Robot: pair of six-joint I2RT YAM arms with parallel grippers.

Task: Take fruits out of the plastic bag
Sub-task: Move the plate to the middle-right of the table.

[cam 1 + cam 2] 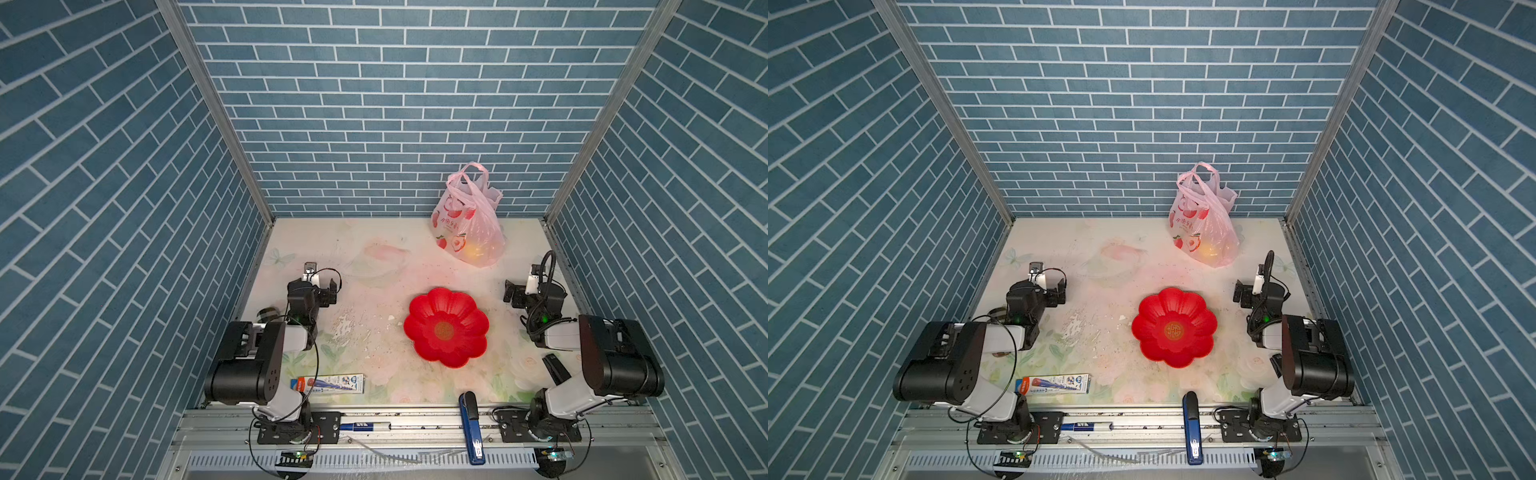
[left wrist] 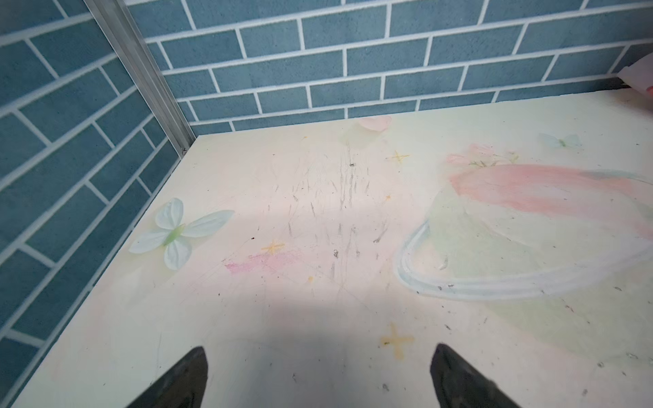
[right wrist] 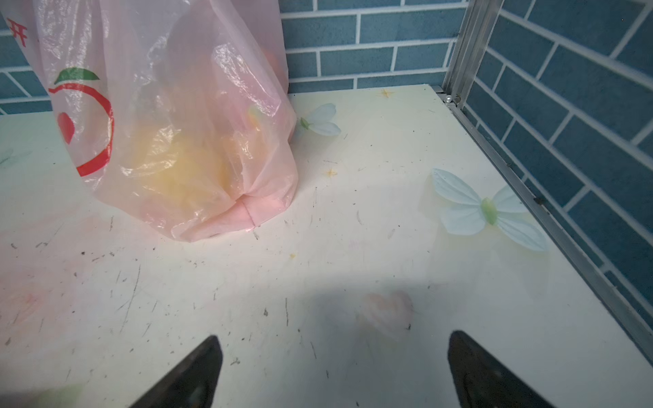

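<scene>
We see the left gripper (image 2: 319, 348) and right gripper (image 3: 335, 335) spread wide and empty, clear of the bag (image 1: 467, 220), which stands upright by the back wall with the fruits (image 3: 183, 169) inside, and we judge a one-sided tug could topple it or tear its thin film.

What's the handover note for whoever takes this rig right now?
Left gripper: fingers open, empty, above the table.
Right gripper: fingers open, empty, near the plastic bag, not touching it.
Bag stands upright at the table's far edge, handles up. The fruits show through it as yellow-orange blurs, count unclear.
Red plate holds nothing.
Done: nothing yet. Left: every fruit.
</scene>
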